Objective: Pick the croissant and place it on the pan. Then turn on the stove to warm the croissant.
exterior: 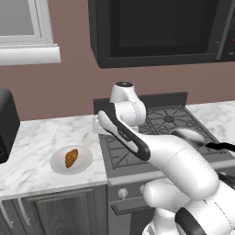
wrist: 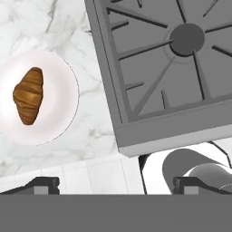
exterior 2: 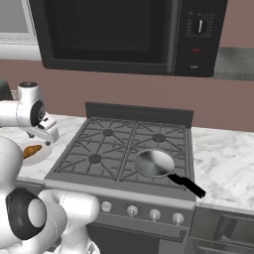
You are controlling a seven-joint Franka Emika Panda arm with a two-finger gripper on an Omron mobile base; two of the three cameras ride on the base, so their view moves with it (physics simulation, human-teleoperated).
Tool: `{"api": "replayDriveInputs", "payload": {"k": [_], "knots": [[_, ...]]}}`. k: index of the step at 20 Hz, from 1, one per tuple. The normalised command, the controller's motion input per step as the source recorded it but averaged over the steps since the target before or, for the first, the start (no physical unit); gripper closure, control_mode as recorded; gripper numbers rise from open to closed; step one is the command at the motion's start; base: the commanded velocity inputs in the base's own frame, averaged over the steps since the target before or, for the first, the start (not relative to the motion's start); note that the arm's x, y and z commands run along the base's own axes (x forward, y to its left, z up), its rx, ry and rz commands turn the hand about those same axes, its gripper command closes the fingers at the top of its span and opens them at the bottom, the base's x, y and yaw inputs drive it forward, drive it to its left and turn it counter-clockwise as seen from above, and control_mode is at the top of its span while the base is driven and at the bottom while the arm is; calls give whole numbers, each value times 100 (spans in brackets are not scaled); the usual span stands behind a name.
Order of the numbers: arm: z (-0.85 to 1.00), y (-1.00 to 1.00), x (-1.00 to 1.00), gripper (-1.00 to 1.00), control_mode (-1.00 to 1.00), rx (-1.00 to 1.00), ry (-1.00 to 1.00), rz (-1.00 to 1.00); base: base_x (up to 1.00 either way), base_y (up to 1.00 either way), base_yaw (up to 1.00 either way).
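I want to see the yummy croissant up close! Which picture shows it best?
The hand view shows it best: the croissant looks big, seen from straight above, whole on its white plate. In the left base view it is small but whole. In the right base view the arm hides part of it.

We see open air above the croissant on its plate; nothing stands over it, and bare tabletop lies all round the plate. A dark appliance stands well to the left at the tabletop's far end. The stove sits just beside the plate, its raised grates a low step to cross. The pan lies open on the front right burner, its handle jutting toward the front right. The microwave hangs high above the stove, leaving free room beneath.
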Motion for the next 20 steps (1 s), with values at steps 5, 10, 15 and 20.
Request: {"api": "replayDriveInputs", "payload": {"k": [5, 10, 15, 20], "knots": [[-17, 27, 0, -100, -100, -6, -1, -6, 0, 0, 0], [-17, 28, 0, -100, -100, -4, -1, -6, 0, 0, 0], [-14, 30, 0, -100, -100, 0, -1, -6, 0, 0, 0], [-9, 34, 0, -100, -100, 0, 0, -6, 0, 0, 0]]}}
